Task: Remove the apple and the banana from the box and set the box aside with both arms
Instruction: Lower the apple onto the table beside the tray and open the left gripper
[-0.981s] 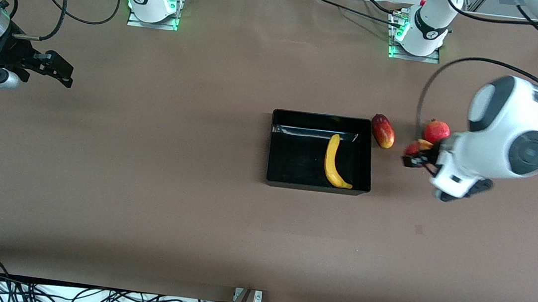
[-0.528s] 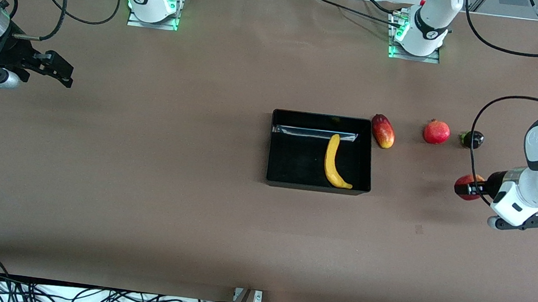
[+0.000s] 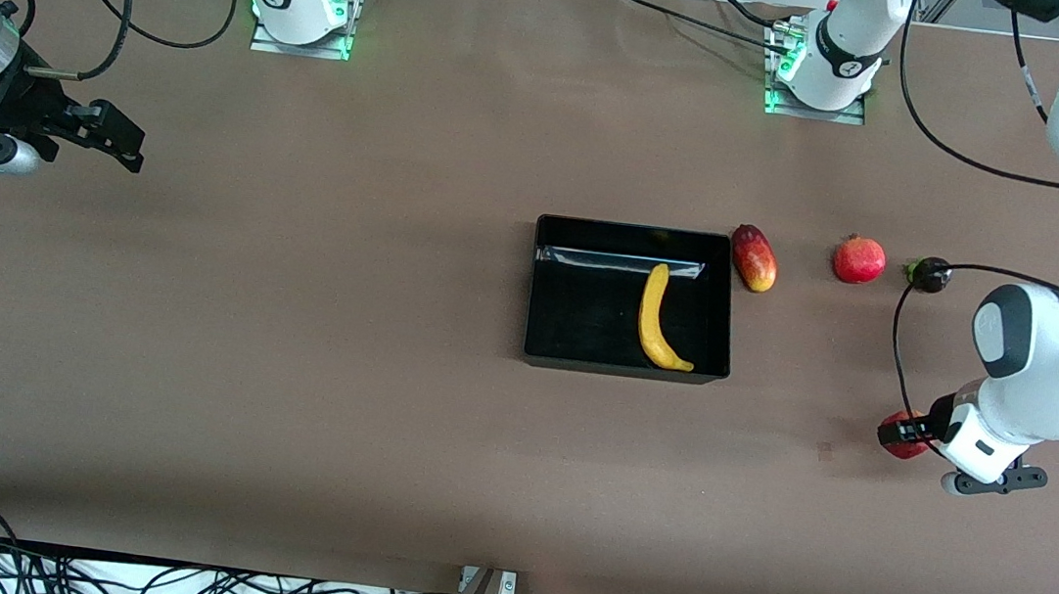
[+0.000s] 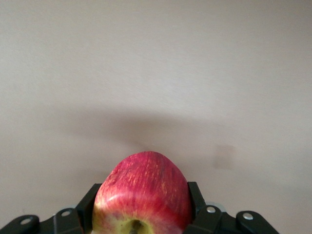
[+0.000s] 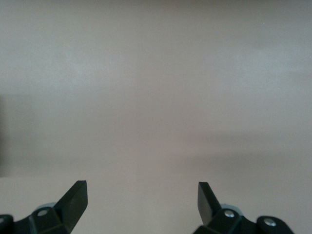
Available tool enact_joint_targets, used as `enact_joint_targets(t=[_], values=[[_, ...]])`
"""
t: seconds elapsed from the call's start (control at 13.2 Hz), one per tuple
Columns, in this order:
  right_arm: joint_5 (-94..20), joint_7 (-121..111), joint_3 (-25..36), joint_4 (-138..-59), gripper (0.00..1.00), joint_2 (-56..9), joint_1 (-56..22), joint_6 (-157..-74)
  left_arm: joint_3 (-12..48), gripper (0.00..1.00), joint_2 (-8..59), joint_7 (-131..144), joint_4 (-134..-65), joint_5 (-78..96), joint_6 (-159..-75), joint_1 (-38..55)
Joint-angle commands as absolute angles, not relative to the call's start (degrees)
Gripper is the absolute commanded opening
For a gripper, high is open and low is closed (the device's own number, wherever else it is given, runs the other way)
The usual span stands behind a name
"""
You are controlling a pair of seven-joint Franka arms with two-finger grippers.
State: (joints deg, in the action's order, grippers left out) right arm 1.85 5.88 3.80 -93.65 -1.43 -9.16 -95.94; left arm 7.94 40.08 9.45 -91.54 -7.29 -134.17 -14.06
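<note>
My left gripper [image 3: 899, 436] pinched the apple [image 4: 142, 192] over the table's [image 3: 287, 360] left-arm end, ready for lowering and release; my right gripper [image 5: 141, 202] waited spread, and the banana [image 3: 657, 317] lay in the box [image 3: 538, 288].

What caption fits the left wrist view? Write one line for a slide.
Left gripper clamps the apple above the bare table.

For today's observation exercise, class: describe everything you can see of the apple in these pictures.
The apple is small, round and red with fine streaks, turning yellowish-green around its dimple, where a short brown stem shows. Its skin looks smooth and slightly glossy. The left gripper is shut on it, one black finger pressed against each side, over bare brown table toward the left arm's end. It is out of the box. It does not touch the table.
</note>
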Motion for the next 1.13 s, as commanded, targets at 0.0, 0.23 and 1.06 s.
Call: enact_joint_targets(t=[0.0, 0.23, 1.06], values=[[2.3, 5.9, 3.7, -93.1, 1.0, -1.5, -9.1, -95.8, 6.3, 0.0, 41.4, 9.3, -91.8, -10.0, -137.5, -12.8], [2.3, 5.9, 3.7, -93.1, 1.0, -1.5, -9.1, -95.8, 4.7, 0.0, 44.6, 9.4, -91.8, -10.5, -142.1, -11.8], [2.3, 5.9, 3.7, -93.1, 1.0, -1.5, -9.1, -95.8, 5.0, 1.0, 30.8, 20.0, -91.2, -4.4, -117.2, -4.7]])
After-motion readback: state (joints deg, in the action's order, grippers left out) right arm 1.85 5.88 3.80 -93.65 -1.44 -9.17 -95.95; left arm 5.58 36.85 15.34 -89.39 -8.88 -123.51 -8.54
